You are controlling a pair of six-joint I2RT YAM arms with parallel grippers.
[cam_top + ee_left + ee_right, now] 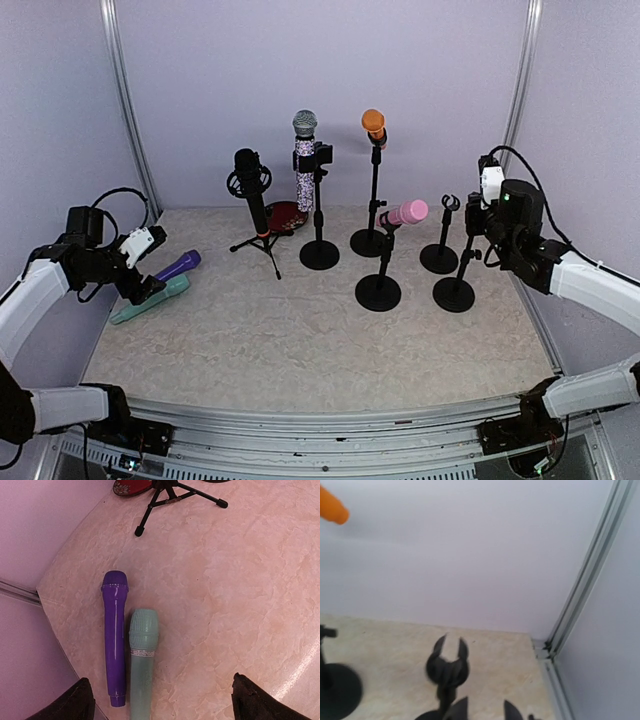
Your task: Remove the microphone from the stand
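Between pickups, apparently: pink microphone (405, 212) clipped in short stand (378, 292) on tabletop (300, 350); left pincer (164, 700) wide open, empty, over purple microphone (115, 640); right pincer (482, 711) part open, empty; next, reach and grip pink body

Pink microphone (405, 212) tilts in its stand (379, 292); purple microphone (115, 635), teal microphone (143, 662) lie flat.

The forked clip (447, 661) of a black stand sits centre frame, blurred, just above the right gripper (485, 711), whose fingertips stand apart. A round stand base (337, 687) lies left. An orange microphone handle (332, 507) shows top left.
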